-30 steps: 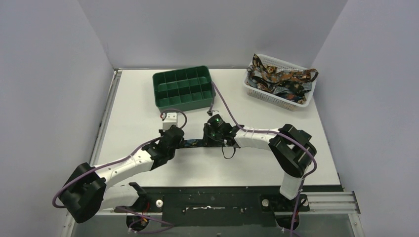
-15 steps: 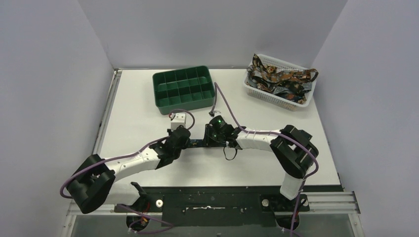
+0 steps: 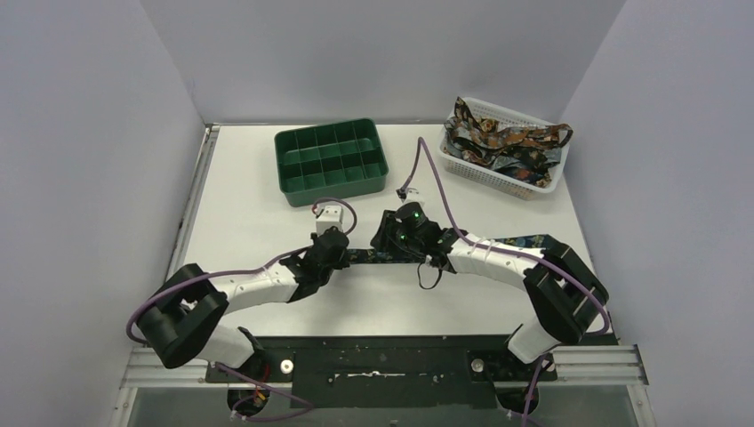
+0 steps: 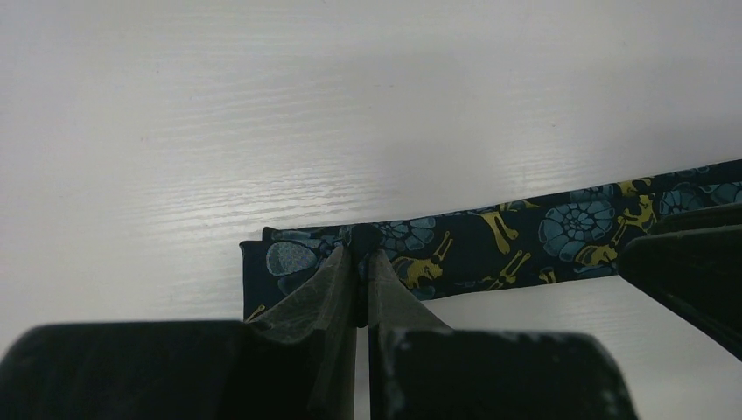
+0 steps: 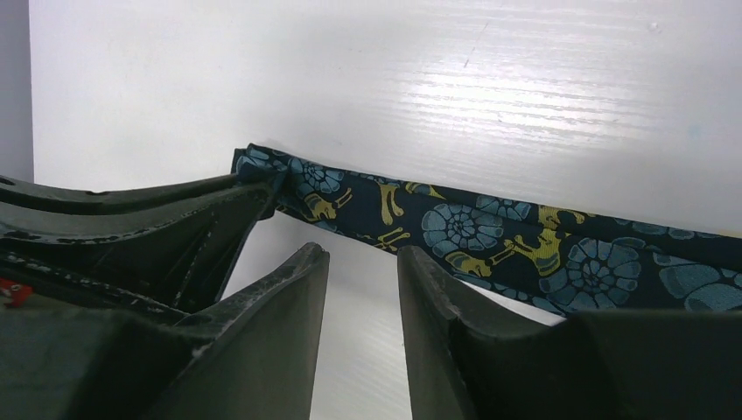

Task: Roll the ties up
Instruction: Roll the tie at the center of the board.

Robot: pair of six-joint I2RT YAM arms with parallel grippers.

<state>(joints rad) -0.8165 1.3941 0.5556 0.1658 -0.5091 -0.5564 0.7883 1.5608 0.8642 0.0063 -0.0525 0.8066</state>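
**Left gripper pinching tie end, right gripper standing spread beside it**

A tie (image 3: pixel 360 257) is lying flat across the middle of the table (image 3: pixel 249 196), running from between the two grippers out toward the right edge. It is dark, with blue shells and yellow figures. The left gripper (image 4: pixel 360 254) is pinching the tie's left end, with its jaws pressed together on the fabric there. In the left wrist view that end is looking folded over on itself. The right gripper (image 5: pixel 363 262) is sitting just right of the left one, low over the tie, with its jaws spread and only bare table showing between them. More ties (image 3: pixel 502 142) are lying heaped in the basket (image 3: pixel 498 178) at the far right. The tray (image 3: pixel 333 189) is sitting at the far middle.
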